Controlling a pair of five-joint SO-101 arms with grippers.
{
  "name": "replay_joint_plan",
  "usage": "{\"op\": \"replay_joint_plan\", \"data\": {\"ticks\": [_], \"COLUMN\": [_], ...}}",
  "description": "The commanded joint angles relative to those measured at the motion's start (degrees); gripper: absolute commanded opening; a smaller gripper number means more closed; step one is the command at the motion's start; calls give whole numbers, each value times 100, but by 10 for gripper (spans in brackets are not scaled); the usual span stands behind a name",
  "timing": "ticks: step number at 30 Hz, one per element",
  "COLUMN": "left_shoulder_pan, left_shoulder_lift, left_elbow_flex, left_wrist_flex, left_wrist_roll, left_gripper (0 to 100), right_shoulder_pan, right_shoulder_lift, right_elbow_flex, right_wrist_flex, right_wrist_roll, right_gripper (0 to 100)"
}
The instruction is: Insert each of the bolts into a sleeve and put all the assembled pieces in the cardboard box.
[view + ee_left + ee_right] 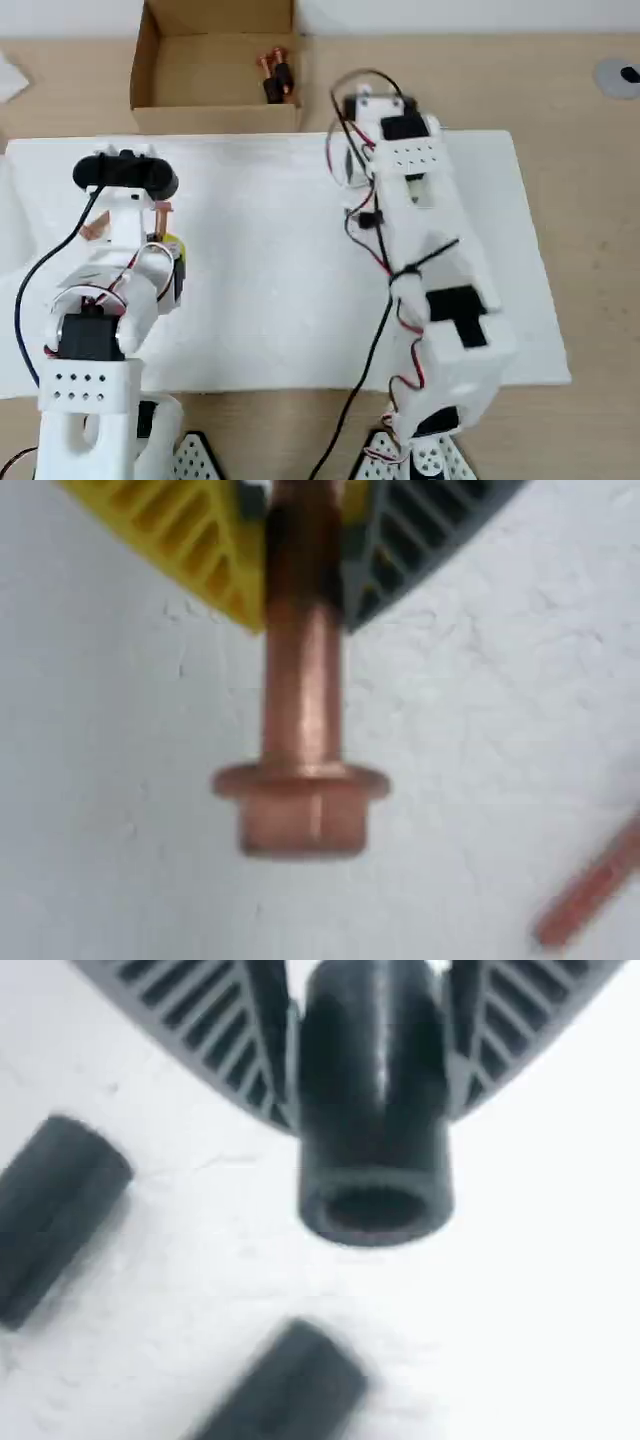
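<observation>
My left gripper [300, 610], with one yellow and one dark finger, is shut on the shank of a copper bolt [303, 740] whose flanged head points away from the fingers, over the white sheet. In the high view this gripper [168, 240] is at the sheet's left side. My right gripper [370, 1115] is shut on a black sleeve [375, 1150], its open bore facing outward. Two more black sleeves [55, 1215] [290, 1385] lie on the sheet beneath it. A loose copper bolt [590, 890] lies near the left gripper. The cardboard box [145, 60] stands beyond the sheet.
Assembled bolt-and-sleeve pieces [275, 78] lie in the box's right part. The white sheet [260, 290] covers the table's middle. Loose copper bolts [95, 228] lie left of the left arm. The right arm [420, 200] stretches over the sheet's right half, with cables hanging beside it.
</observation>
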Motion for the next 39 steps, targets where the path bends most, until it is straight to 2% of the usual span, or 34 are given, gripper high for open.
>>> {"op": "replay_joint_plan", "data": {"ticks": [1, 6, 10, 13, 17, 23, 27, 30, 33, 39], "left_shoulder_pan": [70, 62, 70, 70, 211, 220, 220, 229, 501, 1398], "left_shoulder_lift": [-321, -954, -1666, -2193, -2712, -3178, -3240, -3240, -3213, -3213], "left_elbow_flex": [-545, -615, -545, -343, 308, 1943, 2769, 2927, 2927, 2910], "left_wrist_flex": [-114, -114, -114, -132, -897, -3059, -4149, -4457, -4440, -4466], "left_wrist_roll": [70, 730, 774, 765, 747, 862, 1433, 2031, 2347, 2330], "left_gripper": [6, 6, 6, 6, 5, 5, 4, 4, 4, 4], "right_shoulder_pan": [-154, -154, -295, -400, -409, -690, -963, -1051, -1121, -1807], "right_shoulder_lift": [-884, -1719, -2501, -3125, -3934, -5367, -6220, -6642, -6809, -6835], "right_elbow_flex": [-567, -690, -365, 347, 2114, 5666, 7240, 7785, 7969, 8057], "right_wrist_flex": [246, 677, 958, 624, -703, -3868, -6004, -7209, -7815, -8018], "right_wrist_roll": [343, 1020, 1758, 2092, 2576, 3165, 3174, 3147, 2848, 2400], "right_gripper": [9, 9, 9, 9, 9, 9, 9, 9, 9, 9]}}
